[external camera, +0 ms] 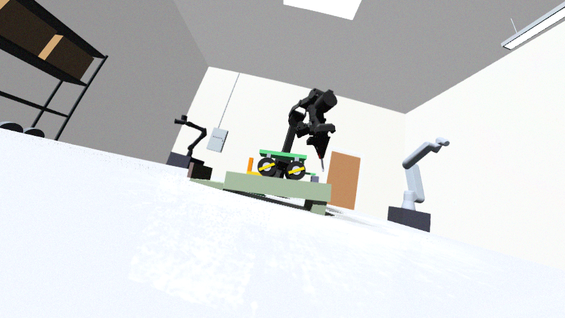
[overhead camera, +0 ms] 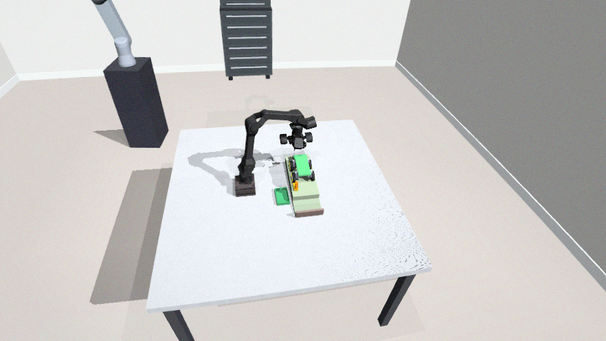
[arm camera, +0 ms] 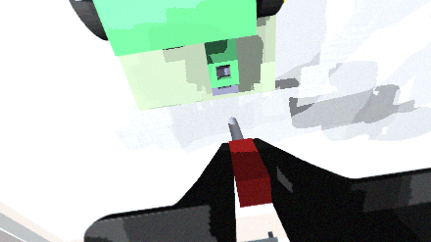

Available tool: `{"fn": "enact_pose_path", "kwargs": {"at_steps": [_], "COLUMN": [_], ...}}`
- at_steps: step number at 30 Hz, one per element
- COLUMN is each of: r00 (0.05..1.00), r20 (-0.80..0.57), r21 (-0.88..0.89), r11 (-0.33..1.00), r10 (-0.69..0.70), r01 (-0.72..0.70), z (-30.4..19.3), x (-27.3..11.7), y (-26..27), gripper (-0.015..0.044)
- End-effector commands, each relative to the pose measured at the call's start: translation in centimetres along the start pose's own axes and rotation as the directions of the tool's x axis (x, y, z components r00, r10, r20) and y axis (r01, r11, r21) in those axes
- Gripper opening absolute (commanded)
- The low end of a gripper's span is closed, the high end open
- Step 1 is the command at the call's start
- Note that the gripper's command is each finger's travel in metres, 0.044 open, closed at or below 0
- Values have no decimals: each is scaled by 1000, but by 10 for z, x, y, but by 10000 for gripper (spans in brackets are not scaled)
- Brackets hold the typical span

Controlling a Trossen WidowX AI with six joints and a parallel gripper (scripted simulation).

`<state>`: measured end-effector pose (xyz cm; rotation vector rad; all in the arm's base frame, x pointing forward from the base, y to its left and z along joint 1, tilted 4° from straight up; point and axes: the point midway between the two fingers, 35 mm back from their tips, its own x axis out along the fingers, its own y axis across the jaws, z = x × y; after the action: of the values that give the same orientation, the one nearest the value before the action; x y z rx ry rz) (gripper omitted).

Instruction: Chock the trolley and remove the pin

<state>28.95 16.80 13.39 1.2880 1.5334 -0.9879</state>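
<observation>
My gripper (overhead camera: 297, 148) (external camera: 321, 156) (arm camera: 242, 144) is shut on the red-headed stop pin (external camera: 321, 164) (arm camera: 250, 172). The pin's grey shank points down, free in the air beyond the ramp's uphill end. The green trolley (overhead camera: 302, 165) (external camera: 283, 155) (arm camera: 176, 16) stands on the pale green ramp (overhead camera: 309, 189) (external camera: 277, 185) (arm camera: 162, 81); its uphill tab (arm camera: 224, 76) shows an empty hole over a grey block. The yellow chock (overhead camera: 295, 185) (external camera: 250, 165), orange handle upright, sits at the downhill side of a lower wheel; any small gap is hidden. The green tray (overhead camera: 282, 203) lies beside the ramp.
A brown end board (overhead camera: 309, 212) (external camera: 200, 170) closes the ramp's low end. The arm's base (overhead camera: 245, 185) stands left of the tray on the white table (overhead camera: 250, 252). Another arm on a dark pedestal (overhead camera: 138, 108) and a drawer cabinet (overhead camera: 247, 33) stand beyond the table.
</observation>
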Motion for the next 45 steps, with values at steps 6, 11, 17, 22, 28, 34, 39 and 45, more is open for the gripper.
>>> {"fn": "enact_pose_path", "kwargs": {"at_steps": [6, 11, 17, 22, 28, 34, 39, 45], "r00": [1000, 1000, 1000, 1000, 1000, 1000, 1000, 1000], "r20": [-7, -7, -7, -7, -7, -5, -3, -1], "r21": [6, 6, 7, 7, 7, 7, 7, 7], "r11": [1000, 1000, 1000, 1000, 1000, 1000, 1000, 1000], "r10": [1, 0, -2, -3, -4, -3, -3, -3], "r01": [-1, 0, 2, 3, 4, 3, 3, 3], "z": [-1, -2, -3, -4, -4, 17, 35, 58], "x": [1, 2, 2, 3, 3, 0, -2, -5], "y": [-22, -40, -61, -78, -83, -82, -80, -79], "gripper": [0, 0, 0, 0, 0, 0, 0, 0]}}
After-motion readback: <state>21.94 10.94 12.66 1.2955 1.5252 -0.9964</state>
